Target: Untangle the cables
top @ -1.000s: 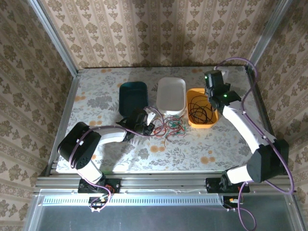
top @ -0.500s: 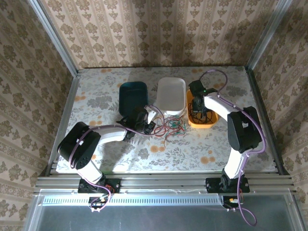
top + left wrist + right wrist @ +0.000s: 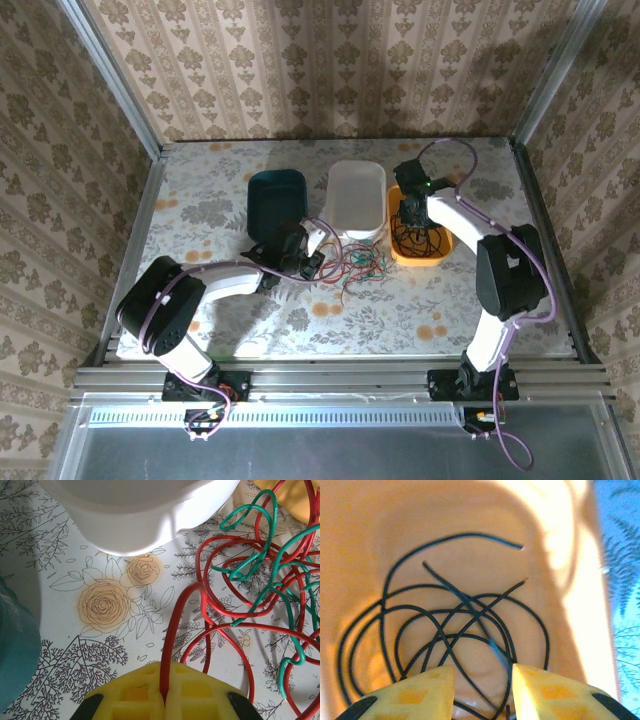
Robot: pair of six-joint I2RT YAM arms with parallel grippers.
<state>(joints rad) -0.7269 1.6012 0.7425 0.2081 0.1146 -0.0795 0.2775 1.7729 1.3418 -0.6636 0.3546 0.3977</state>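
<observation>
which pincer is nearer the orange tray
Right: the right pincer hangs directly over the orange tray; the left pincer sits past the white tray, gripping a red cable.

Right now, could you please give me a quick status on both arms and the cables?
Left pincer shut on red cable. Right pincer open above black cables in orange tray. Red-green tangle unsorted.

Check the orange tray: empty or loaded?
Loaded: black cables lie looped on the floor of the orange tray, below the open right gripper.
</observation>
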